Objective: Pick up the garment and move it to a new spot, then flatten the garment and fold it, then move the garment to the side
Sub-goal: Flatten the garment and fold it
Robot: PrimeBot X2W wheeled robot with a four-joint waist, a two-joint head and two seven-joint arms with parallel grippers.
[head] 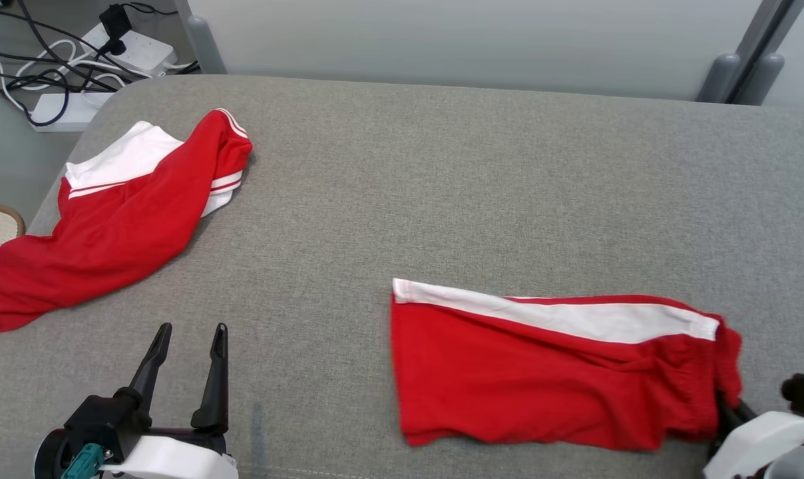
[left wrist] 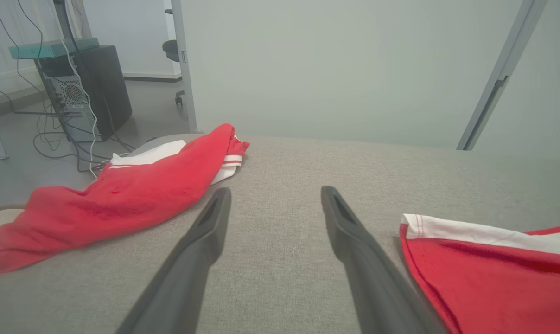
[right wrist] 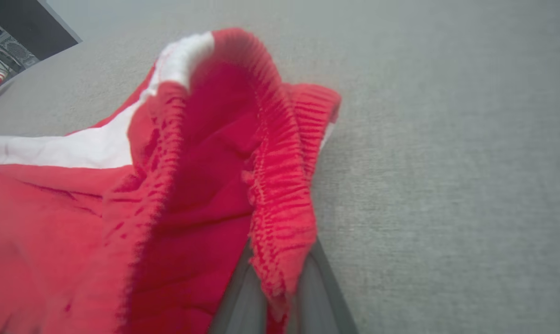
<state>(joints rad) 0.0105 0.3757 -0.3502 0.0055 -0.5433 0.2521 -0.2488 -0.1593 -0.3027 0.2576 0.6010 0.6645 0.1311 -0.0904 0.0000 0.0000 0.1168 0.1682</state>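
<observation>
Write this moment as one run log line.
right jaws: shut on red shorts waistband | left jaws: open, empty | red shirt: far left, untouched

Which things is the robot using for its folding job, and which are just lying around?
Job: shorts, pinched at the waistband by the right gripper; left gripper, open; table.
Lying about: red top, power strips, cables, computer.

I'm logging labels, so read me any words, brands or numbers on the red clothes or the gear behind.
No text can be read.
The red shorts and the red and white garment show plain stripes, no readable print.
Any marking on the power strip or computer tower is too small to tell.
</observation>
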